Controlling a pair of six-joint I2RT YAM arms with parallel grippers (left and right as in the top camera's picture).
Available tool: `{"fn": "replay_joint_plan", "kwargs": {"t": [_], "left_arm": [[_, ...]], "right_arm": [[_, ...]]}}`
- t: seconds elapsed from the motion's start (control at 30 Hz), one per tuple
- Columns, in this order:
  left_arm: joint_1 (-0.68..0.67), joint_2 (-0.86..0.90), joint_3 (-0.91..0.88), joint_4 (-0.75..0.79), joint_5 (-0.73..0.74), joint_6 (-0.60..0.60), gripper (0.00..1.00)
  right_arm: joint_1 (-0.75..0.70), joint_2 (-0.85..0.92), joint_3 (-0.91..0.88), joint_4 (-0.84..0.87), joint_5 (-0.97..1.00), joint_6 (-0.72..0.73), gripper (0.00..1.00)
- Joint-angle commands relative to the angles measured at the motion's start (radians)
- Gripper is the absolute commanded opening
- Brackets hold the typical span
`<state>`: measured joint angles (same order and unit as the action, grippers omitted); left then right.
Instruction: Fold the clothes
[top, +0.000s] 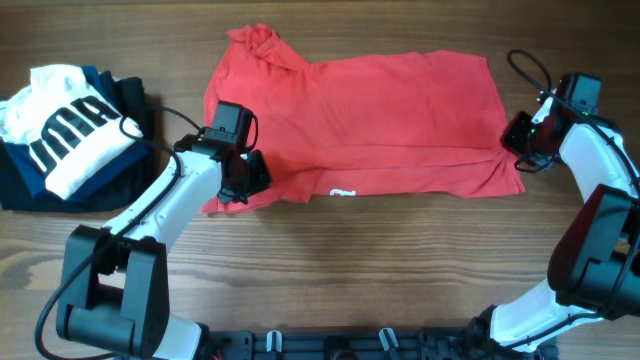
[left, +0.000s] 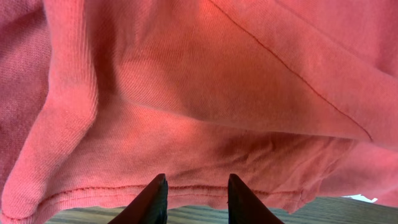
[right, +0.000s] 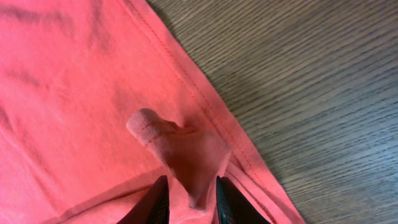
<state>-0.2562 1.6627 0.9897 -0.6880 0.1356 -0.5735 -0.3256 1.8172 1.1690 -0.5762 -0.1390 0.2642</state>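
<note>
Cotton T-shirt, red, hem fold between right claw's closing fingers; left claw unclear.

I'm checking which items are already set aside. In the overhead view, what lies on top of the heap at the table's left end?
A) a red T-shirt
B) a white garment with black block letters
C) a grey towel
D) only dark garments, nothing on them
B: the white garment with black block letters sits atop the dark garments, while the red T-shirt lies spread out apart from them.

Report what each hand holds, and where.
The right hand is closing on a raised fold of the red T-shirt near its stitched edge. The left hand straddles the hem; grip cannot be told.
</note>
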Motion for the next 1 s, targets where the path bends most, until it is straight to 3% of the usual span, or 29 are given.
{"fn": "replay_joint_plan", "kwargs": {"t": [0.0, 0.33, 0.53, 0.63, 0.77, 0.97], "left_arm": [[-0.005, 0.008, -0.005, 0.007, 0.004, 0.018, 0.31], [-0.005, 0.008, -0.005, 0.007, 0.005, 0.018, 0.32], [-0.005, 0.008, -0.005, 0.007, 0.004, 0.018, 0.31], [-0.005, 0.008, -0.005, 0.007, 0.004, 0.018, 0.19], [-0.005, 0.008, -0.005, 0.007, 0.005, 0.018, 0.10], [-0.005, 0.008, -0.005, 0.007, 0.005, 0.018, 0.09]], "right_arm": [[0.026, 0.012, 0.001, 0.008, -0.023, 0.001, 0.25], [0.047, 0.059, 0.001, 0.031, 0.085, 0.087, 0.04], [0.047, 0.058, 0.002, 0.058, 0.175, 0.164, 0.04], [0.047, 0.058, 0.002, 0.085, 0.174, 0.170, 0.04], [0.047, 0.058, 0.002, 0.121, 0.117, 0.172, 0.04], [0.047, 0.058, 0.002, 0.142, 0.118, 0.213, 0.04]]}}
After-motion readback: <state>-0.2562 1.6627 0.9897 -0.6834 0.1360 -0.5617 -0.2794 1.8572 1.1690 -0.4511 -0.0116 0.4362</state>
